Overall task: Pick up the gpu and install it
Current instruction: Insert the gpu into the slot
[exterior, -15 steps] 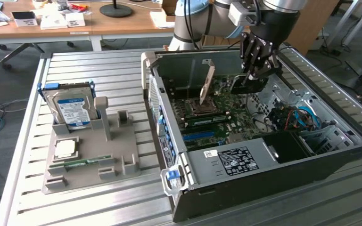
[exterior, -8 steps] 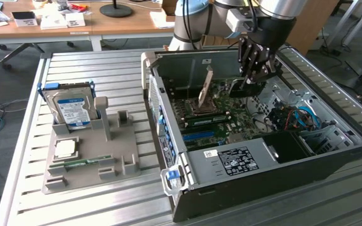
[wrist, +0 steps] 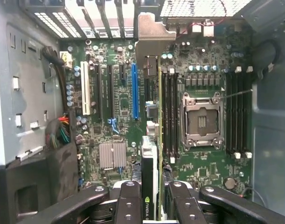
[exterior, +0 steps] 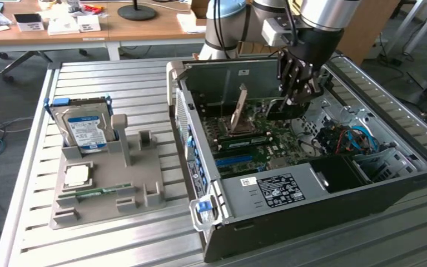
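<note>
My gripper [exterior: 297,94] reaches down into the open computer case [exterior: 288,217], shut on the gpu [exterior: 284,108], which hangs as a dark card over the motherboard. In the wrist view the gpu [wrist: 151,149] shows edge-on between my fingers [wrist: 130,205], its green board and black cover running away from me to the silver end bracket [wrist: 154,35] near the rear slot openings. The card hovers above the motherboard [wrist: 203,177], beside the blue expansion slot [wrist: 135,91] and offset from it toward the memory slots. It is not seated in any slot.
The CPU socket's frame lies flat with its lever raised [exterior: 239,114]. Cables and a drive bay fill the case's front [exterior: 354,142]. Outside, a grey holder [exterior: 113,186] carries the silver hard drive [exterior: 86,127], a CPU chip [exterior: 76,175] and a memory stick [exterior: 95,193].
</note>
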